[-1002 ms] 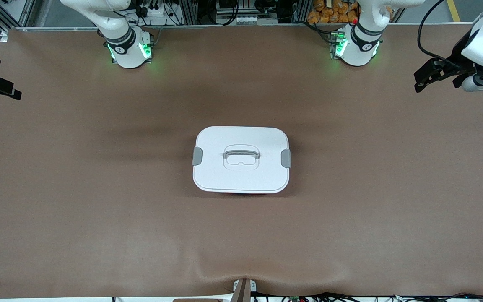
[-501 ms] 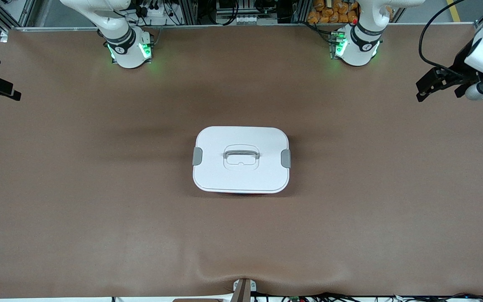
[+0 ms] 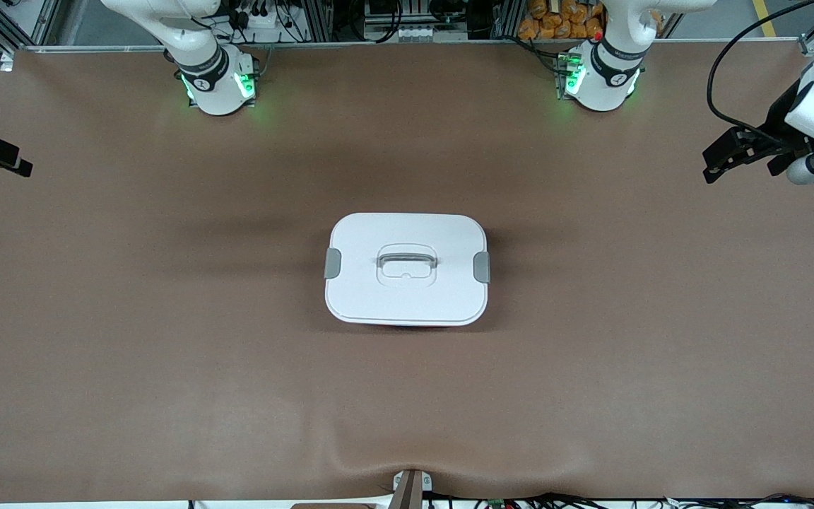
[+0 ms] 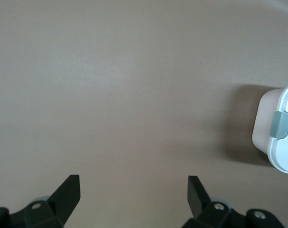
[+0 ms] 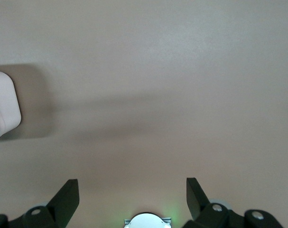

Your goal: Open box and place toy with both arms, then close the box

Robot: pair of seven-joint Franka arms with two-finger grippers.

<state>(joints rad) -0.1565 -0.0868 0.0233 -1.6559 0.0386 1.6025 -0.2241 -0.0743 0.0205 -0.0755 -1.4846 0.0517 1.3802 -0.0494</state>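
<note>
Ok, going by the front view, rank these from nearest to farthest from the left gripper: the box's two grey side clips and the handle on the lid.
The left gripper is open, over the table's left-arm end.
1. Grey clip toward the left arm's end of the box, nearest.
2. Handle, at the lid's middle.
3. Grey clip toward the right arm's end, farthest.

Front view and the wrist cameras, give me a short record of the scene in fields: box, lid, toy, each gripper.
box: mid-table on the brown table cover, pink tub under a white lid
lid: on the box, both grey side clips at its ends, grey handle lying flat
toy: none visible in any view
left gripper: open, empty, over the left arm's end of the table
right gripper: open, empty, over bare cover at the right arm's end
</note>
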